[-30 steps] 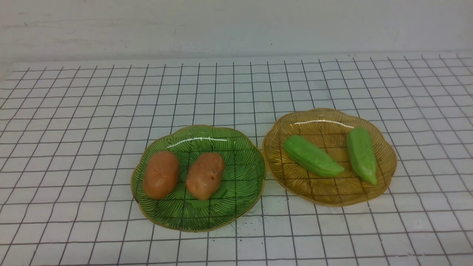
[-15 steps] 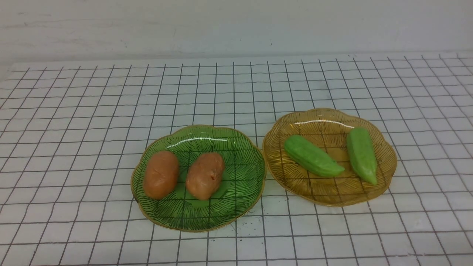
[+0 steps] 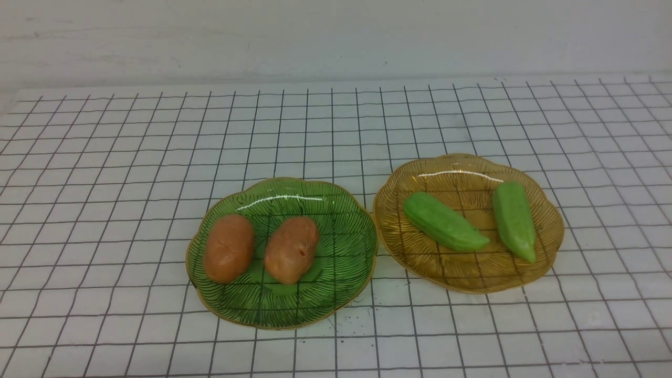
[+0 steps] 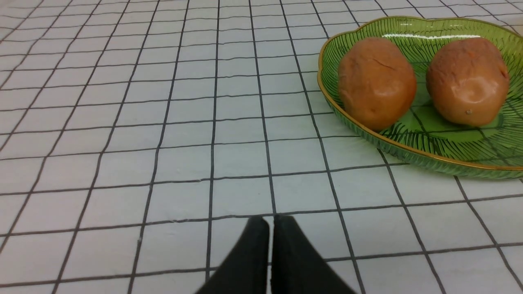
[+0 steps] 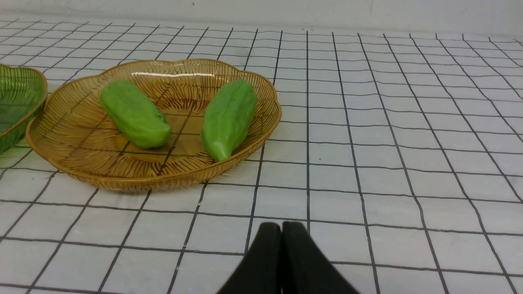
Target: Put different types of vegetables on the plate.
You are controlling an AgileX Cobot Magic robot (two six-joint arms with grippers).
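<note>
Two orange-brown potatoes (image 3: 229, 248) (image 3: 291, 250) lie side by side on a green glass plate (image 3: 336, 278). Two light-green cucumbers (image 3: 443, 221) (image 3: 514, 219) lie on an amber glass plate (image 3: 462, 275) just right of it. Neither gripper shows in the front view. In the left wrist view my left gripper (image 4: 271, 222) is shut and empty over bare cloth, short of the green plate (image 4: 367, 134) and its potatoes (image 4: 376, 81) (image 4: 468, 79). In the right wrist view my right gripper (image 5: 281, 228) is shut and empty, short of the amber plate (image 5: 73, 163) and the cucumbers (image 5: 135, 113) (image 5: 228, 118).
The table is covered by a white cloth with a black grid (image 3: 105, 157). A pale wall (image 3: 336, 37) runs along the far edge. The two plates almost touch at their rims. The green plate's edge (image 5: 16, 106) shows in the right wrist view.
</note>
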